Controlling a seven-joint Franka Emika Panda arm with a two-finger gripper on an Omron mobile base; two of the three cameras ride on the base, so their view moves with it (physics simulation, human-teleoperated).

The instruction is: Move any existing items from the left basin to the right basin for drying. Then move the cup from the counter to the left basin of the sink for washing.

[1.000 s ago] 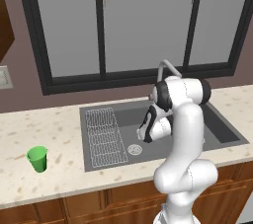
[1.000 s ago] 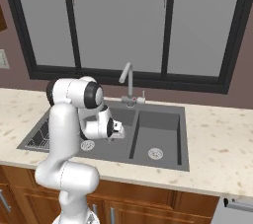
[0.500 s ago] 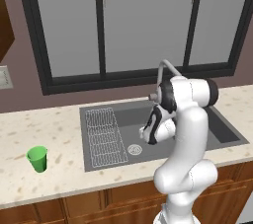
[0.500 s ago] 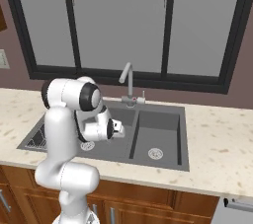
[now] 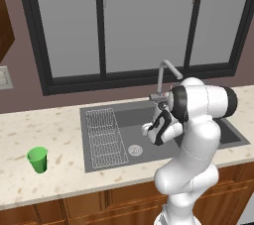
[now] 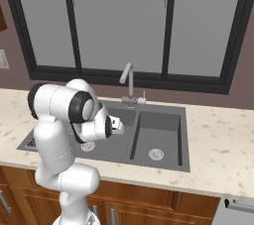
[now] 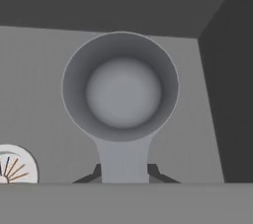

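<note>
- Compared with a second ago, the arm's bulky upper joint sits further toward the right of the left base view and further left in the right base view, while the sink, faucet and cup keep their places.
- Seen from the hand, the gripper (image 7: 125, 171) is closed on the flat handle of a small grey ladle-like scoop (image 7: 121, 90), whose round bowl faces the camera; the dark fingertips (image 7: 154, 170) press the handle from both sides.
- Behind the scoop lies the floor of the left basin (image 7: 39, 94), with a drain ring (image 7: 14, 166) at the lower left of that frame and a dark basin wall at the right.
- In the left base view the hand (image 5: 159, 126) hangs over the wide basin at mid-frame, just right of its drain and below the faucet (image 5: 166, 78); the scoop itself is too small to make out there.
- A white wire rack (image 5: 103, 135) lies in the left part of that basin.
- The arm's own white body stands in front of the right basin (image 5: 229, 131) in the left base view; in the right base view that square basin (image 6: 158, 137) is in plain sight at centre.
- The green cup (image 5: 37, 159) stands upright on the speckled counter (image 5: 54, 125) at the lower left, well apart from the sink (image 5: 92, 110).
</note>
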